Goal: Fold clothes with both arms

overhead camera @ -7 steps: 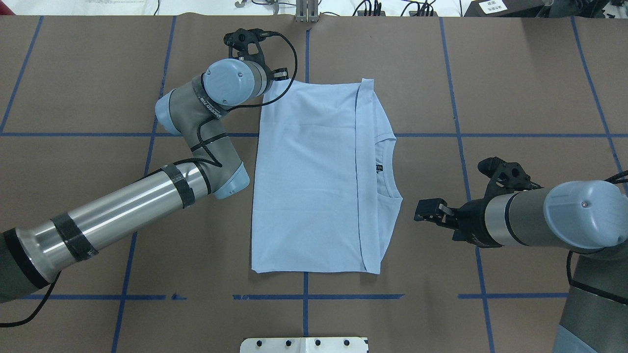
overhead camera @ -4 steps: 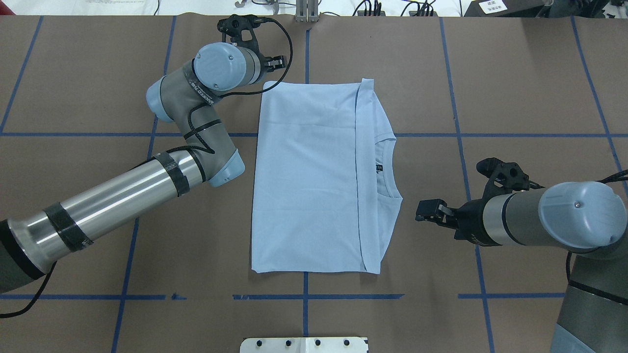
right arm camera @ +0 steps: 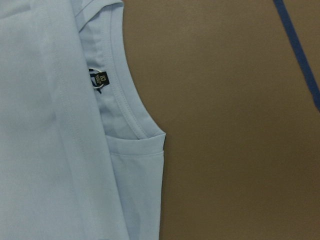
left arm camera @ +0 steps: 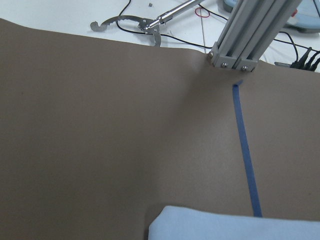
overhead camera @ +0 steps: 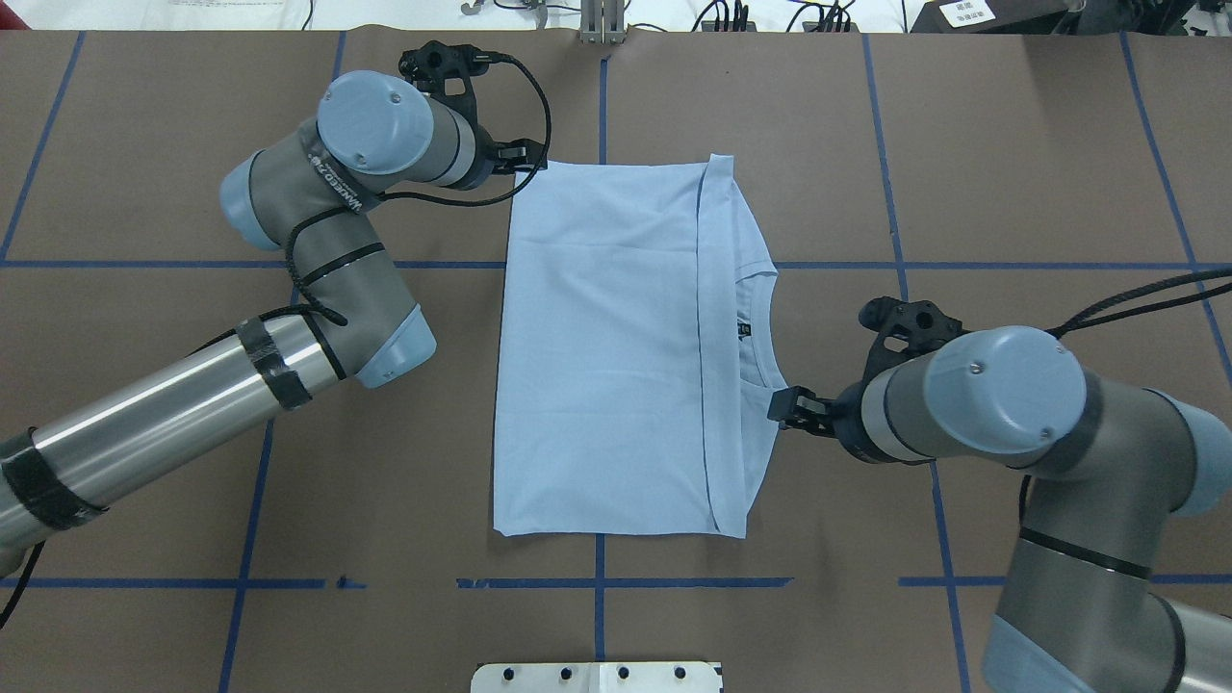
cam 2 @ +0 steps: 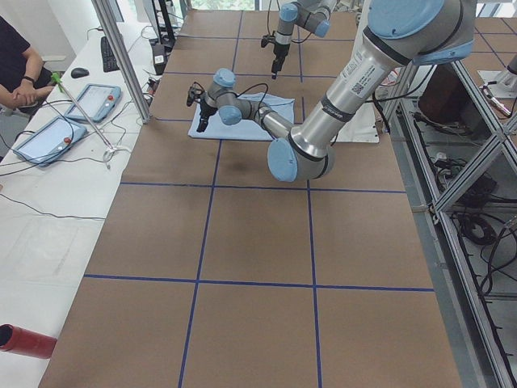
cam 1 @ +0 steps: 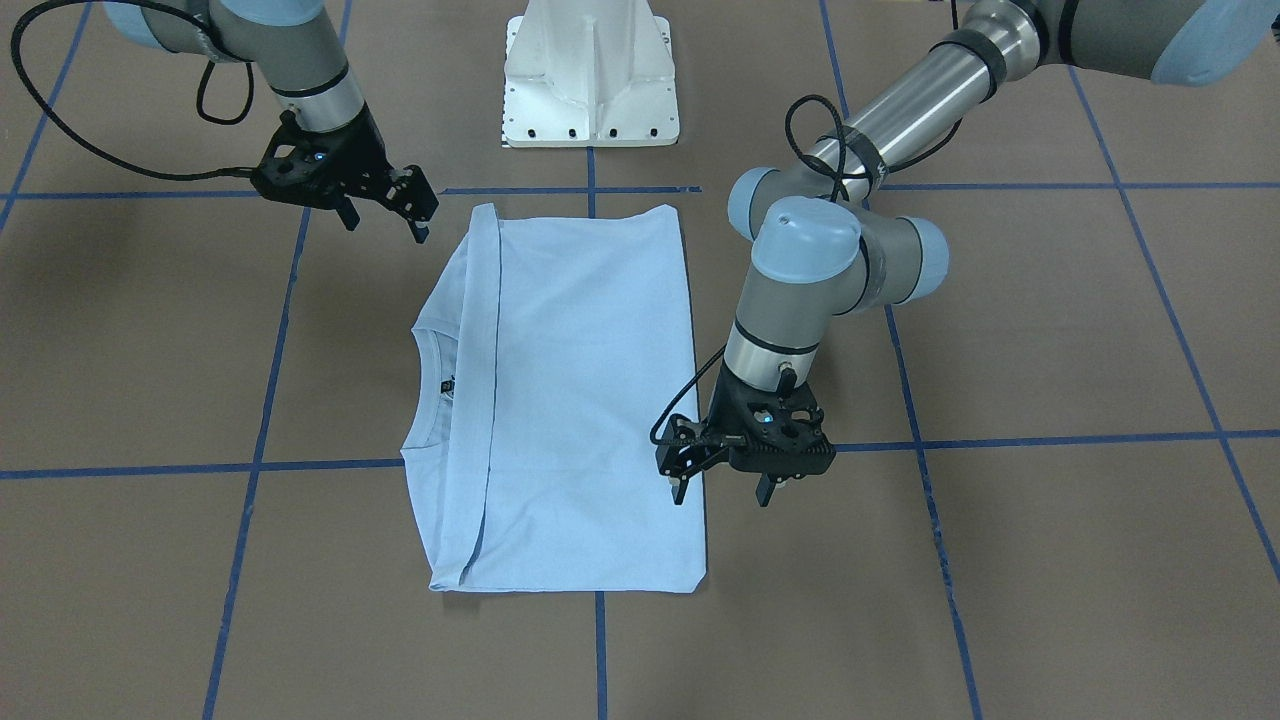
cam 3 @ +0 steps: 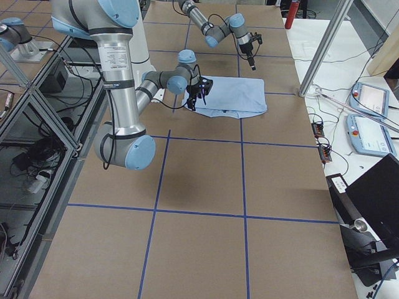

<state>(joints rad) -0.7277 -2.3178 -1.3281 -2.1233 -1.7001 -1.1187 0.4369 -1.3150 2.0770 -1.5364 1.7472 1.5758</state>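
The folded T-shirt (overhead camera: 616, 346) is lying flat in the middle of the brown worktop (overhead camera: 1039, 173), with bare room around all its edges. The left claw (cam 1: 722, 480) is hanging open over the shirt's far left corner. The right claw (cam 1: 415, 215) is hanging open just beside the collar (right arm camera: 127, 107) edge, and nothing is standing between them.

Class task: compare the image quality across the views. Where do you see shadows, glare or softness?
Front-facing view: soft shadow on the table under the right arm, and bright glare on the left arm's metal tube. Overhead view: even light, T-shirt sharp. Left wrist view: shirt corner at the bottom edge slightly soft.
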